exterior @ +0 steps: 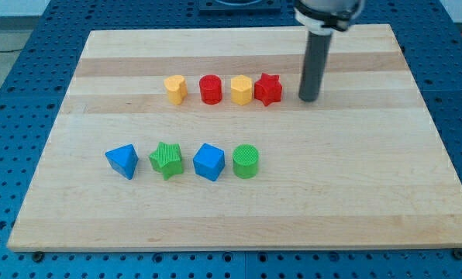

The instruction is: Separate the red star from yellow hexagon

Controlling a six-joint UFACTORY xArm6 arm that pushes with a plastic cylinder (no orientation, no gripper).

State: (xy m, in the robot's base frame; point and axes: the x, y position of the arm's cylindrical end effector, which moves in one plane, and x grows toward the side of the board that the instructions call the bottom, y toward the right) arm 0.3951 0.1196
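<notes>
**Inspection: red star against yellow hexagon, tip standing clear at right**

No brand, label or legible writing is seen on any block or on the wooden board (239, 209).

Upper row, from the view's left: yellow block (175, 89) (shape unclear, possibly heart-like), red cylinder (210, 89), yellow hexagon (241, 90), red star (268, 89). The star touches the hexagon's right side. The star shows no long axis; one point faces the view's bottom.

My tip (308, 99) rests on the board just right of the star, with a narrow gap between them, touching no block. It is a plain rod end with nothing to open or close.

Lower row, from the view's left: blue triangular block (122, 161), green star (167, 160), blue cube (209, 161), green cylinder (246, 161), well apart from the tip.
</notes>
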